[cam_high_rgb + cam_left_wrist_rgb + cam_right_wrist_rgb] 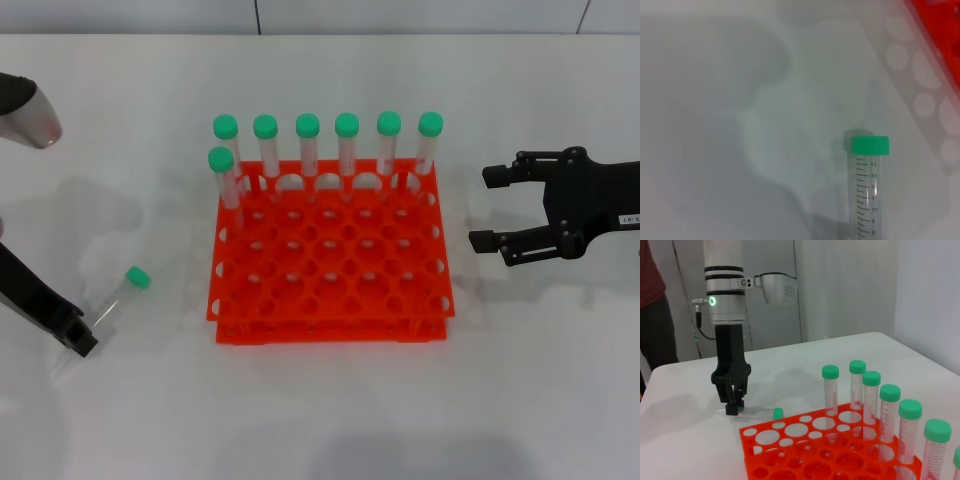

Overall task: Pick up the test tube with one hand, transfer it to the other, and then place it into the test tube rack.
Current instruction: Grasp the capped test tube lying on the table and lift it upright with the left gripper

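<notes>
The test tube [120,297] lies flat on the white table left of the rack, with its green cap [137,277] pointing toward the rack. My left gripper [78,343] stands over the tube's tapered end at table level. In the right wrist view the left gripper [734,407] has its fingers drawn in on the tube [760,412]. The left wrist view shows the tube's capped end [870,150]. The orange-red rack [330,325] stands at the centre. My right gripper [490,210] is open and empty, just right of the rack.
Several green-capped tubes [347,140] stand upright in the rack's back row, and one more [222,172] stands in the second row at the left. The other holes are empty. A person [652,305] stands beyond the table's far side.
</notes>
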Tool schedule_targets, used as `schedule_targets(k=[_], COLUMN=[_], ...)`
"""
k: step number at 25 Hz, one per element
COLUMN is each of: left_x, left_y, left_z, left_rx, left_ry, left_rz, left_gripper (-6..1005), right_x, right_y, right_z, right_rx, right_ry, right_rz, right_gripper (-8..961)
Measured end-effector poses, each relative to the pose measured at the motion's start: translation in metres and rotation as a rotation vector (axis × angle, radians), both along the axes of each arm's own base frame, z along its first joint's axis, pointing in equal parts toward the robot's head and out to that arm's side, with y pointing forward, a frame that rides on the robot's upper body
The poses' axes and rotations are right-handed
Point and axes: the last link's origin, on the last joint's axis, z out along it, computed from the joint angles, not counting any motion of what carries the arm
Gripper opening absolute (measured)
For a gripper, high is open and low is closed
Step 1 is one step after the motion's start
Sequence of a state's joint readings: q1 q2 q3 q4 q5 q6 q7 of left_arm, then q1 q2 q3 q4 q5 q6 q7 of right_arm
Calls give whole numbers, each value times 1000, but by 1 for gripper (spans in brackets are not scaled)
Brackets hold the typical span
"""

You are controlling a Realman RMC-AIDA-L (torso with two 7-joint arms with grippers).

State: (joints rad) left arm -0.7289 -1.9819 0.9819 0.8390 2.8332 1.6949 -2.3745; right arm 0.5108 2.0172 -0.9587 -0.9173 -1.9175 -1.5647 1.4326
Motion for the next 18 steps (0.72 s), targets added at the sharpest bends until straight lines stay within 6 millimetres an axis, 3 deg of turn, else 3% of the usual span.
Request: schedule_targets(k=[11,18], left_x=[-1,-1], left_y=[5,16], left_z=[1,8], left_rx=[34,146], left_ry=[5,-56], left_rz=[-25,-64], left_gripper=[195,194], right_x=[1,4], right_y=[0,-1], right_z=[0,1], right_rx=[1,14], right_ry=[1,14], right_rz=[-3,-10], right_gripper=[842,842])
